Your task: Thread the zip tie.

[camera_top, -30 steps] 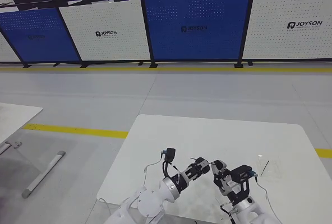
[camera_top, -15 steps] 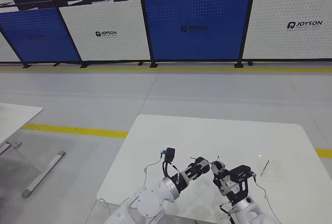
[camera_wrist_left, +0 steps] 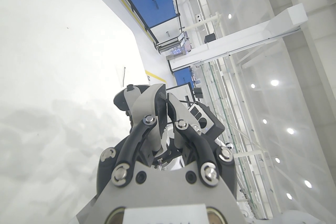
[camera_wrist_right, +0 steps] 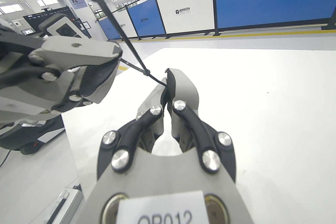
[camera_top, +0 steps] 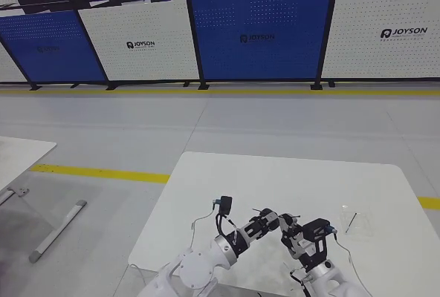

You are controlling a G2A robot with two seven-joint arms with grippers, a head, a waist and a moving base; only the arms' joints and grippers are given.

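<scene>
Tie: the black zip tie [camera_wrist_right: 123,33] is up off the table, strung between both grippers. Your right gripper [camera_wrist_right: 168,83] is pinched tight on one end, and the left gripper [camera_wrist_right: 115,60] is clamped on another strand.
Nearby: a clear plastic sheet [camera_top: 356,220] with a thin black strip on it lies well apart on the right.
Surface: white table [camera_top: 294,178].
Room: grey floor, yellow line [camera_top: 101,174], blue and white panels [camera_top: 261,37].
Hard to tell: you can't say whether the small knot [camera_wrist_right: 147,73] where the strands meet is threaded.

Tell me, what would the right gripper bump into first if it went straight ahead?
Probably nothing soon: past the zip tie pinched in the right gripper, the way looks free over the table. The left gripper sits off to the side, though depth is unclear.
</scene>
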